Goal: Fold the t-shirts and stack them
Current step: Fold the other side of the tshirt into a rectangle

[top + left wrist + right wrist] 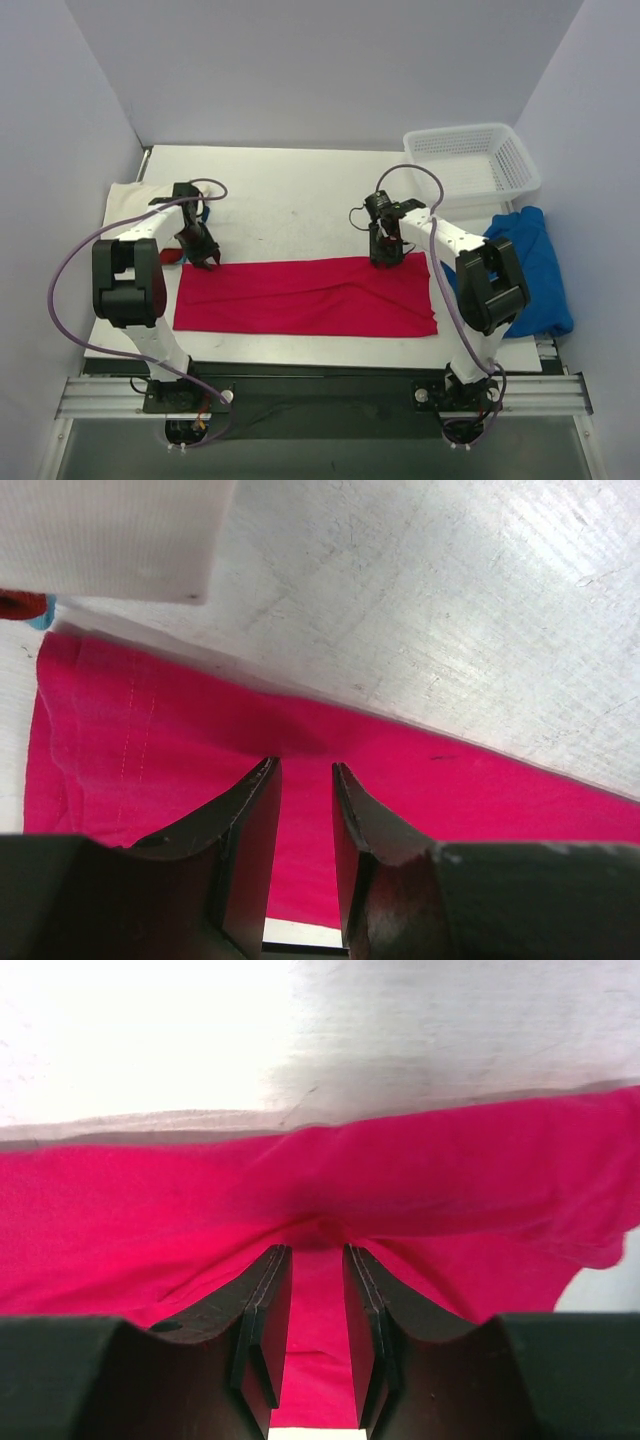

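Crimson t-shirt [305, 297] lay as a half-folded band on the desk [290, 200], left tool [203, 252] narrowly apart at its far edge, right tool [385, 250] slightly open over a pucker, grip unclear, blue t-shirt [535, 265] and cream t-shirt [130, 195] unstacked.

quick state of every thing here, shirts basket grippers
red t-shirt: folded into a long strip, flat
blue t-shirt: crumpled heap, right side
cream t-shirt: lying far left, partly hidden
basket: upright, looks empty
left gripper: jaws narrow over red t-shirt's far edge, grip unclear
right gripper: jaws slightly open over red t-shirt's puckered far edge
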`<action>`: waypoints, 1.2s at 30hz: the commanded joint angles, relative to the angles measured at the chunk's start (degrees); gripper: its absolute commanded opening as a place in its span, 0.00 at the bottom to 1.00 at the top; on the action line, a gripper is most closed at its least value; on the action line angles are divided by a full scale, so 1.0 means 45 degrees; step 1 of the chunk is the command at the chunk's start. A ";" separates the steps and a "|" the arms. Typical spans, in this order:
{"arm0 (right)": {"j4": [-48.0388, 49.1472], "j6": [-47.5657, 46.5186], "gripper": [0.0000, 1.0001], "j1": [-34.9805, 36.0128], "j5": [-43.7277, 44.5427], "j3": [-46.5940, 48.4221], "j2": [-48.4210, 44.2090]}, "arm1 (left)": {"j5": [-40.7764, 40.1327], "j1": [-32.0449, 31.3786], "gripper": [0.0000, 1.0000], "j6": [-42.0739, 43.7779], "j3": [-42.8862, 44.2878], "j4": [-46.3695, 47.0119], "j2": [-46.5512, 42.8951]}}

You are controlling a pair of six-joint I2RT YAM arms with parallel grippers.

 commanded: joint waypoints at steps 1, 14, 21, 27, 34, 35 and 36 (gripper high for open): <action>-0.0394 -0.0080 0.28 0.0350 -0.0175 0.0350 0.0234 | -0.0103 0.0008 0.37 0.0196 0.0569 -0.0048 0.0060; -0.0355 -0.0022 0.25 0.0487 0.0507 0.0388 0.0743 | -0.0103 0.0066 0.37 0.0293 0.0725 -0.0106 0.0237; -0.0355 -0.0314 0.27 0.0487 0.1036 0.0623 0.0275 | -0.0084 0.0086 0.37 0.0313 0.0745 -0.0106 0.0256; -0.0316 -0.0724 0.27 0.0448 0.1055 0.0721 0.0644 | -0.0064 0.0066 0.36 0.0313 0.0725 -0.0067 0.0256; -0.0082 -0.0959 0.24 0.0351 0.0861 0.0623 0.1016 | -0.0044 0.0086 0.36 0.0352 0.0803 -0.0106 0.0236; -0.0043 -0.0978 0.22 0.0350 0.0764 0.0604 0.1075 | -0.0044 0.0067 0.36 0.0352 0.0822 -0.0106 0.0236; -0.0042 -0.0921 0.20 0.0350 0.0724 0.0565 0.1094 | -0.0044 0.0086 0.36 0.0352 0.0842 -0.0106 0.0198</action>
